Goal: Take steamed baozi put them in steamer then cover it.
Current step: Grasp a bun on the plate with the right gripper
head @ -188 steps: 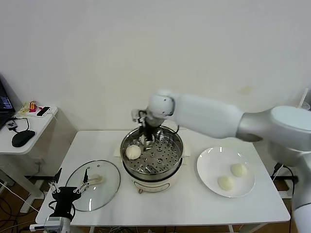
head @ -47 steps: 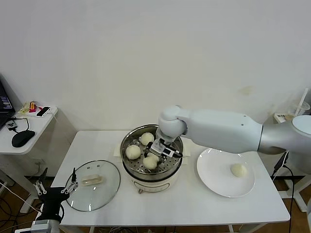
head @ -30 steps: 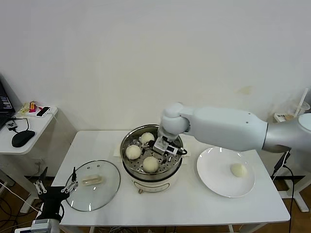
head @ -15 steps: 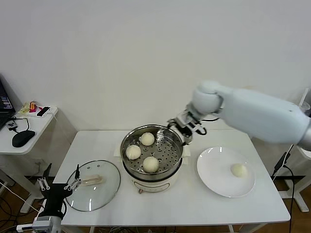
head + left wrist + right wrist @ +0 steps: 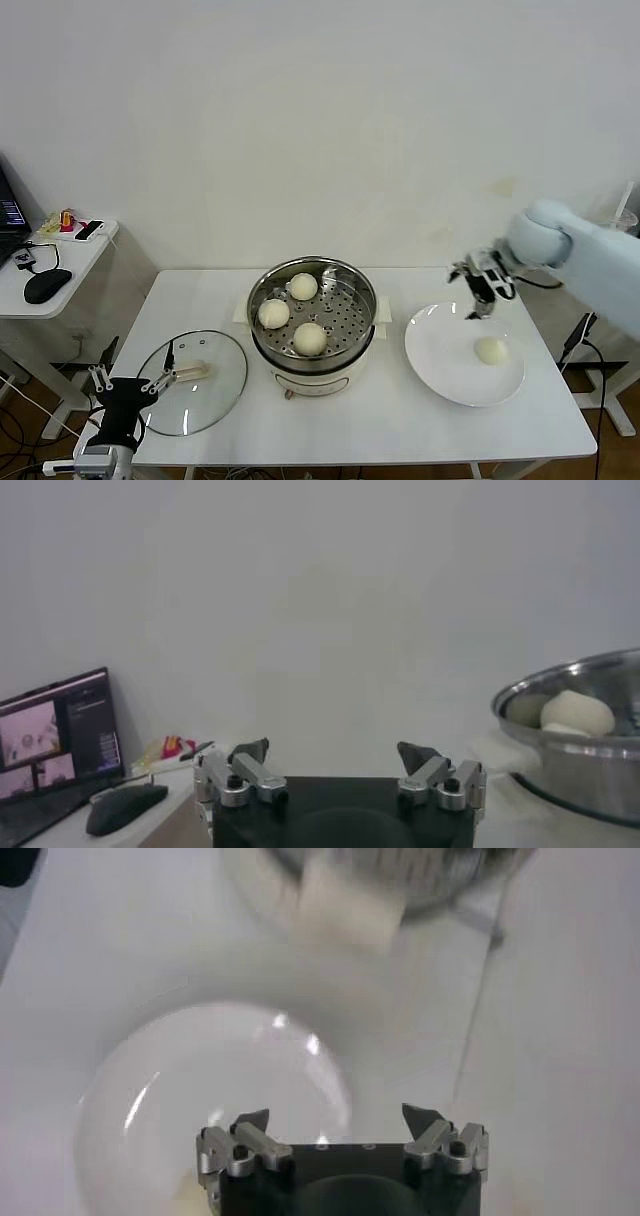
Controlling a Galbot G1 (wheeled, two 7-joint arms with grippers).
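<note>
**While three buns sit in the pot, one soft bun waits on the plate**

Since the last steamed bun (image 5: 490, 350) lies alone on the white plate (image 5: 440, 375), to the right of the steamer (image 5: 312, 312), it is the next thing to lift. It looks light, soft and smooth-skinned, so a hard pinch would likely dent it; the safest hold is probably across its widest part, from both sides, with gentle pressure. The right gripper (image 5: 480, 290) hangs above the plate's far edge, near the bun but not touching it, jaws spread wide and carrying nothing.

The glass lid (image 5: 190, 382) lies flat on the table (image 5: 400, 430) to the left of the steamer. It is rigid, heavier and breakable, with slick glass, so its cream handle (image 5: 190, 372) at the centre is the sensible place to grasp. The left gripper (image 5: 128, 384) hovers high by the lid's near-left edge, also wide open and empty.

Counted: four buns in all, three inside the steamer (image 5: 303, 286) (image 5: 273, 313) (image 5: 310, 339) and one on the plate; one steamer, one lid, one plate.
</note>
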